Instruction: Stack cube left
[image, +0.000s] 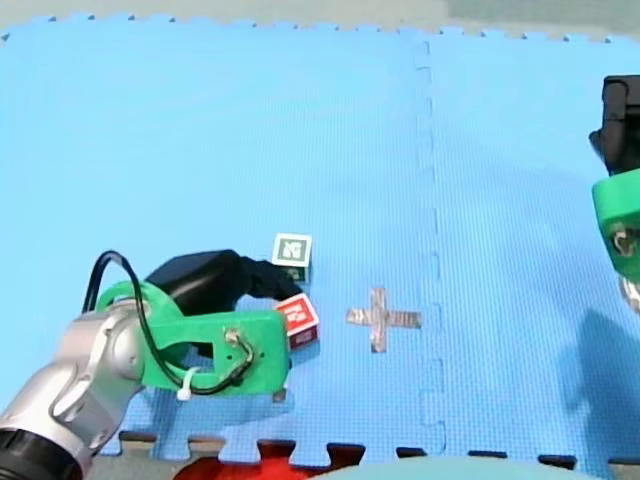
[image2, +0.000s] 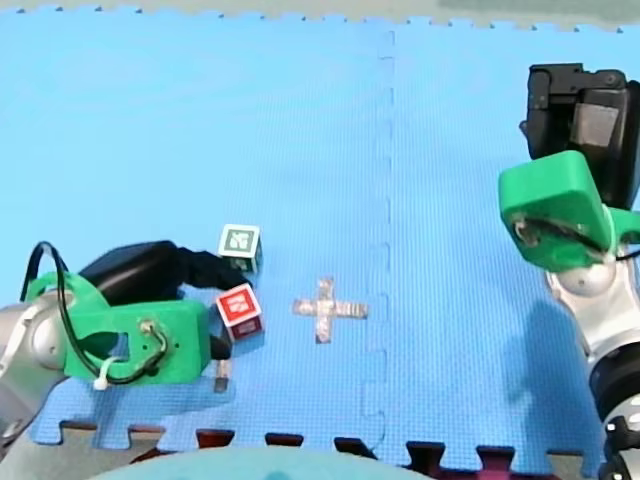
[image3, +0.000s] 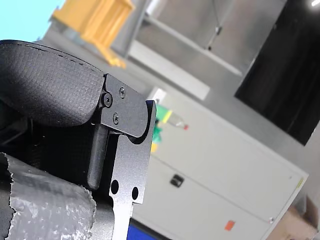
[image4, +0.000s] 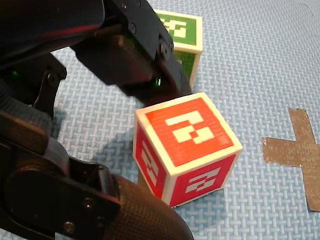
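Starting nearest, the left hand (image2: 140, 272) is seen low on the left of the blue mat (image2: 300, 120). The red cube (image2: 240, 310) sits on the mat by its black fingers (image4: 135, 55) and is turned to one side. White block patterns with pale edges are shown on 3 of its faces in the second wrist view. A green cube (image2: 240, 243) with the same kind of pattern is set flat just behind it. A grey tape cross (image2: 327, 308) is stuck near, to the right. Left out of that close view but shown in the head views, the right hand (image2: 580, 115) is held up far off at the right edge. Its grip is empty, but whether it is open or closed cannot be told.
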